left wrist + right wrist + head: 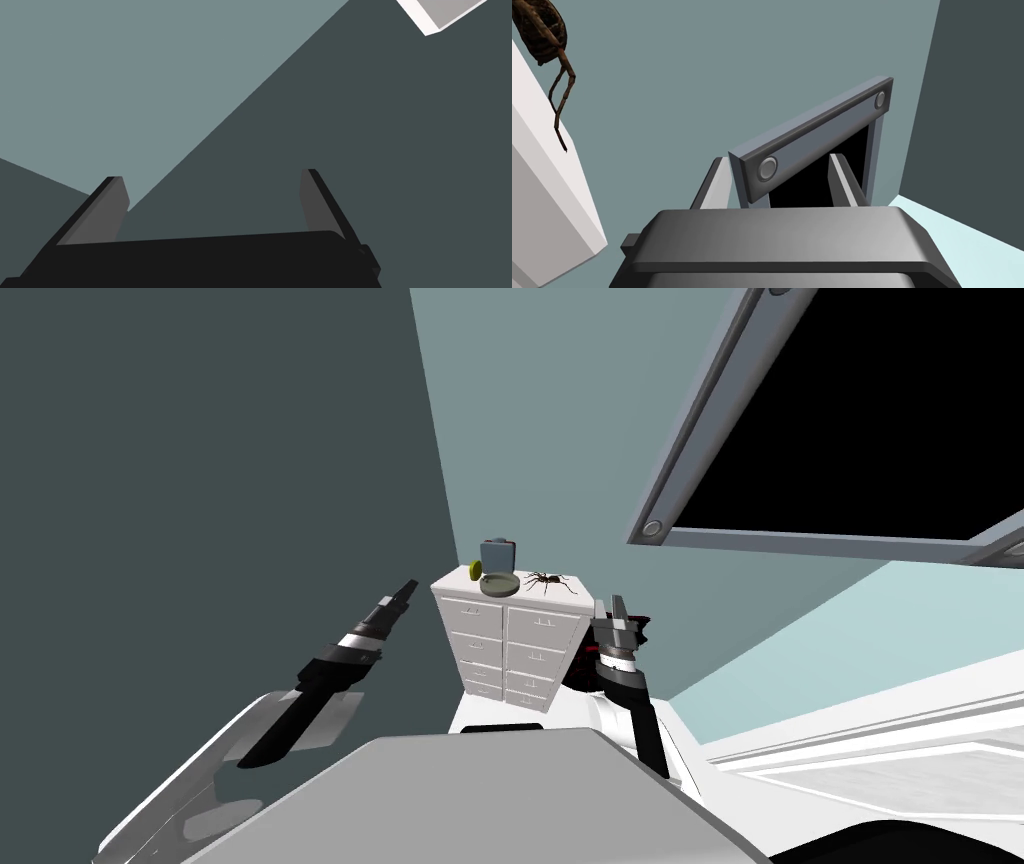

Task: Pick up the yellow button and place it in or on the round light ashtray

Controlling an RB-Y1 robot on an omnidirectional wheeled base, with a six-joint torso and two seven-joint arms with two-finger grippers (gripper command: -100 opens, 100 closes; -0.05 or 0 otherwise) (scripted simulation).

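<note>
Counted on white drawer cabinet [510,638] top: one yellow button [474,571], one round light ashtray [499,584], one grey-blue box [497,556], one dark spider [547,581]. Button at top's left edge, just beside ashtray, not in it. Two arms raised short of cabinet, flanking it. Left gripper [405,591] angled toward cabinet, fingers [112,210] wide apart, empty. Right gripper [612,608] pointing up near cabinet's right side, fingers [842,175] apart, empty.

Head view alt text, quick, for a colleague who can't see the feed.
A white cabinet holds a yellow button beside a round ashtray, with a grey box behind and a spider alongside. The left gripper and right gripper flank it.
</note>
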